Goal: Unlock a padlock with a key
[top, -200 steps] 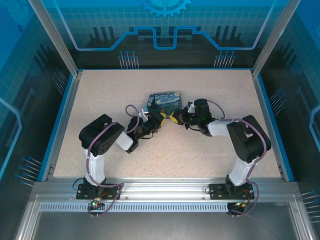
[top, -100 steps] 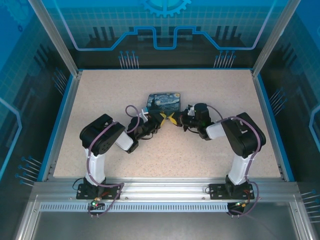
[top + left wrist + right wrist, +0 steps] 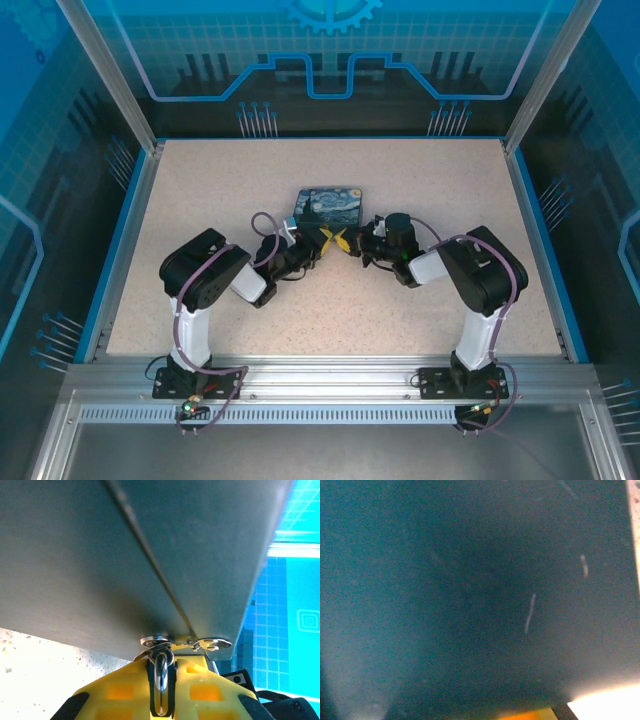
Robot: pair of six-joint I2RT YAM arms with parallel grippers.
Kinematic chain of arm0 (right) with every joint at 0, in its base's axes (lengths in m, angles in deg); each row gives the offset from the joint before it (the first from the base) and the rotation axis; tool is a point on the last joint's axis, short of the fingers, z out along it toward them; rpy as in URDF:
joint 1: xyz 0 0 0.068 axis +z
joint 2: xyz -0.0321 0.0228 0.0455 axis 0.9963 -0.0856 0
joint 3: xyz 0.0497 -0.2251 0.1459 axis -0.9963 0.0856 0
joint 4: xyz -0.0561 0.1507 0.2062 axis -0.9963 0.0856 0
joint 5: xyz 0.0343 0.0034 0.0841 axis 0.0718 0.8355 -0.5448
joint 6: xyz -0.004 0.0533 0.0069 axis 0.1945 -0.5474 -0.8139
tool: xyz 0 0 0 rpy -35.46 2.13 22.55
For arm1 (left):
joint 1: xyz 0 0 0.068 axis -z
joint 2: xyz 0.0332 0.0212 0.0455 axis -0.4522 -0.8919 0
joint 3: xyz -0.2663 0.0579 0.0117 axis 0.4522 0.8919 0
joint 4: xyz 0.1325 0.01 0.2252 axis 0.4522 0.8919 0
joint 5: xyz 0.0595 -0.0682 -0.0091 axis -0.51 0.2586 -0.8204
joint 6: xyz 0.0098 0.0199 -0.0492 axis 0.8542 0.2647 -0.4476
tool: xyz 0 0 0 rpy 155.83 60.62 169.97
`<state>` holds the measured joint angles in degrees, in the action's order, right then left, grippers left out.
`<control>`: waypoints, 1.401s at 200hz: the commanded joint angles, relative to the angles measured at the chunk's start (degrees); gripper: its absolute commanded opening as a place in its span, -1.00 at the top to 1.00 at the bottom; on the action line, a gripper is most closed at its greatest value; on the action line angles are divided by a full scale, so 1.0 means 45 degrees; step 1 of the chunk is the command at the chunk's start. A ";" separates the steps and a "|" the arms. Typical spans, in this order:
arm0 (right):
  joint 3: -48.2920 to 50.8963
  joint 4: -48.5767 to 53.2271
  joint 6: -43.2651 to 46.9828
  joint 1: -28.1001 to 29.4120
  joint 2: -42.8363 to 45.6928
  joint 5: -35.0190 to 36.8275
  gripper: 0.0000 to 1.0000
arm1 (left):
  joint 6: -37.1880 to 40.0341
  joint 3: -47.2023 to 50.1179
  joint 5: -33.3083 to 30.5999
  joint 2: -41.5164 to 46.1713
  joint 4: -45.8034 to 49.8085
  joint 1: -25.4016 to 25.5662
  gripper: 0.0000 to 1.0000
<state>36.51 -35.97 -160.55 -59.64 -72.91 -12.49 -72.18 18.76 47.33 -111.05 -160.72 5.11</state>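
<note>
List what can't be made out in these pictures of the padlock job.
1. Padlock body: left wrist view, yellow fingers of the left gripper cover all but a metal loop pinched between them.
2. Key: top view, too small to see where the grippers meet beside the tin box.
3. Right gripper hold: right wrist view, a dark blurred surface up close blocks it.
</note>
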 commanded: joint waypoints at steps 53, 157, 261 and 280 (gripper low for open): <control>-0.0301 -0.0056 0.1709 0.0076 0.1235 -0.0711 0.19 | -0.0423 0.0613 0.1289 -0.0091 -0.0839 0.0821 1.00; 0.0622 0.3816 0.4369 -0.0435 0.4012 -0.1275 -0.73 | -0.0539 0.0764 0.1087 0.0190 -0.0014 0.0507 1.00; -0.1841 1.4116 1.3675 0.0431 0.7307 0.3289 -0.08 | 0.0080 0.0174 0.1739 0.1292 0.2727 0.0318 1.00; -0.2363 1.4770 1.4812 0.1048 0.7008 0.4166 -0.02 | 0.0147 -0.0059 0.1863 0.1410 0.3232 0.0328 1.00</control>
<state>29.17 20.25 -106.69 -58.17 -40.70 -1.65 -71.99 20.25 53.40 -106.32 -152.35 6.96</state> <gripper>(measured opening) 0.515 0.121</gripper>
